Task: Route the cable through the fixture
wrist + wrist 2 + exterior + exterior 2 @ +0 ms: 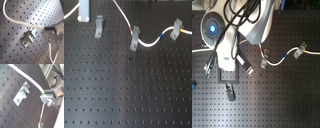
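- In both wrist views you see the gripper's [45, 97] metal fingers [51, 31] closed on the long, thin white cable [30, 80]; the cord comes out from between the fingertips and runs away over the black perforated board [15, 52].
- The small pale grey metal fixture [21, 93] with a notched top lies on the board just beside the fingertips, and the cable passes near its notched end. In the first wrist view the cable [22, 23] runs close past the notched end of the fixture [29, 37]; you cannot tell if it touches.
- In the second exterior view the gripper [228, 80] hangs over the fixture [230, 91], well apart from the two other grey clips.
- In the first exterior view the cable [146, 42] already goes through the middle grey clip [134, 38] and the far grey clip [177, 27], with its red, blue and yellow bands between and at them, while the fixture [99, 26] stands alone without cord.
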Robot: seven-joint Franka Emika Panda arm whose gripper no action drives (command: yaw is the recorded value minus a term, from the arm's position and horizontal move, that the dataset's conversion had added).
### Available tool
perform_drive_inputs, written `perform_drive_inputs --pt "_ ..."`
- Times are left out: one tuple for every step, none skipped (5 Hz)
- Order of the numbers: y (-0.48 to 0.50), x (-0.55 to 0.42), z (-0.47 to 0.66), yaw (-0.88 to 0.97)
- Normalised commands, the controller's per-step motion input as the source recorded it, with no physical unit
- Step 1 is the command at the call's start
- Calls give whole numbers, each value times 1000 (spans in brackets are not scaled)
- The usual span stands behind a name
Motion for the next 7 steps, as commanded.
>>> perform_drive_inputs --pt "180 -279 368 337" --pt "265 -264 351 289" --pt "290 -164 329 106" --pt "278 -145 352 46" --pt "32 -195 229 123" --pt "-88 -269 145 186" --pt "-2 -270 154 271"
